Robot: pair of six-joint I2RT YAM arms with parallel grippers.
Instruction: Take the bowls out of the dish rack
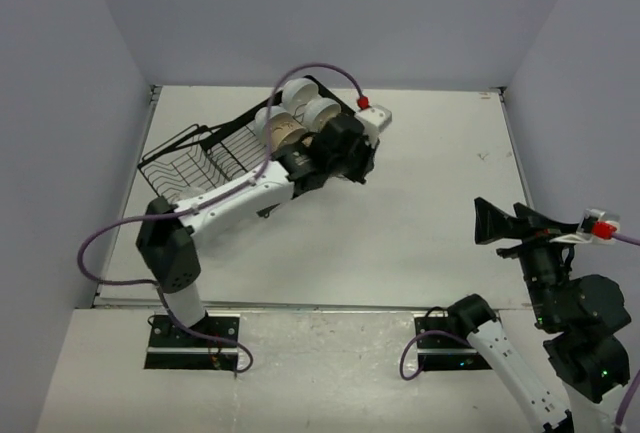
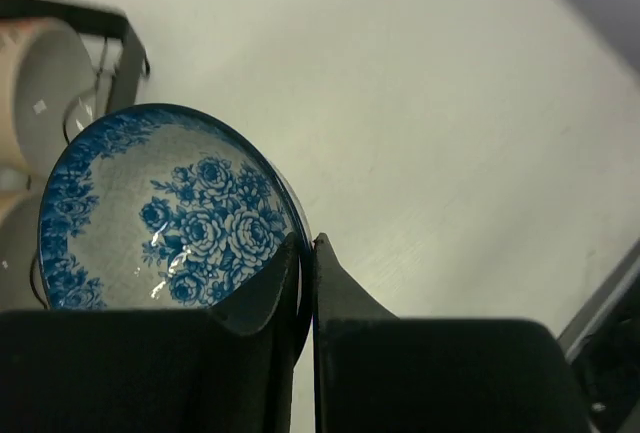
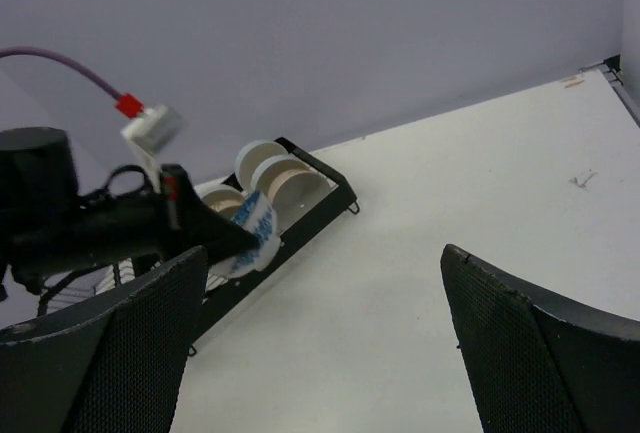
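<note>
My left gripper (image 2: pixel 305 243) is shut on the rim of a bowl with a blue-and-white flower pattern (image 2: pixel 160 208) and holds it on edge at the right end of the black wire dish rack (image 1: pixel 195 158). That bowl also shows in the right wrist view (image 3: pixel 252 236). Several white and beige bowls (image 1: pixel 298 111) stand on edge in the rack's far right section. My right gripper (image 3: pixel 325 273) is open and empty, above the bare table at the right (image 1: pixel 505 225).
The white table (image 1: pixel 430 183) runs between grey walls. The rack lies slanted at the back left, its left section empty wire. A purple cable (image 1: pixel 320 68) arcs over the rack.
</note>
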